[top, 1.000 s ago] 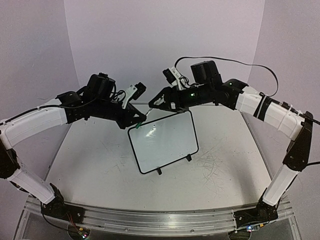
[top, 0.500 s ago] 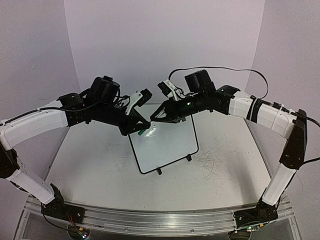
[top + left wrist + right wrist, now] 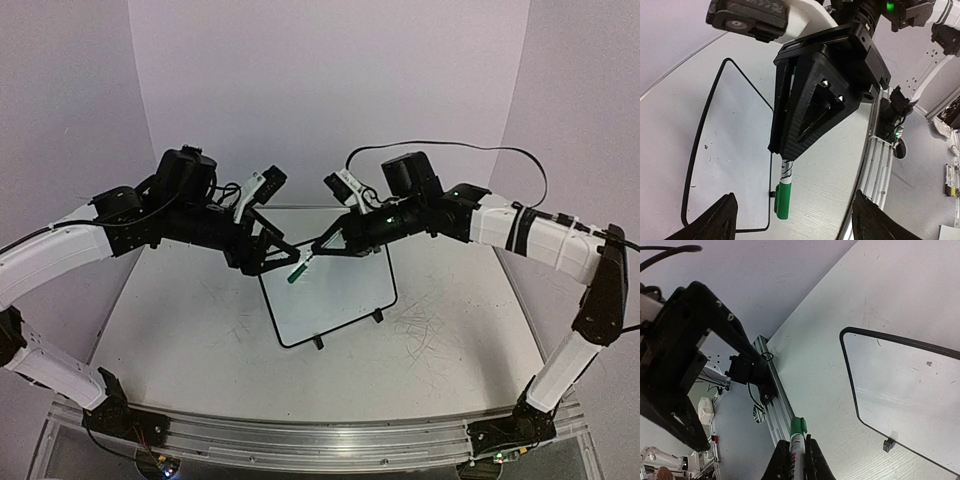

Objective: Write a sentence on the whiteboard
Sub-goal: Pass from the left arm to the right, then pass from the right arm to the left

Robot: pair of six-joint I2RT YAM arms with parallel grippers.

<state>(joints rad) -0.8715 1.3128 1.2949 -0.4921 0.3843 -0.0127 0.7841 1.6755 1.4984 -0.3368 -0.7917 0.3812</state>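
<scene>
1. Right gripper (image 3: 797, 460) pinches the marker (image 3: 798, 440); left gripper (image 3: 792, 220) gapes wide just beyond its green cap (image 3: 781, 202).
2. Whiteboard (image 3: 335, 295) lies below both — cap seemingly on, so strokes may leave nothing.

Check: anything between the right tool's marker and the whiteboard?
Nothing visible. The right tool holds the marker high above the whiteboard at its far-left corner, with bare board below. The open left tool sits beside the marker's green end, off that path. The green end looks like a cap, possibly over the tip.
</scene>
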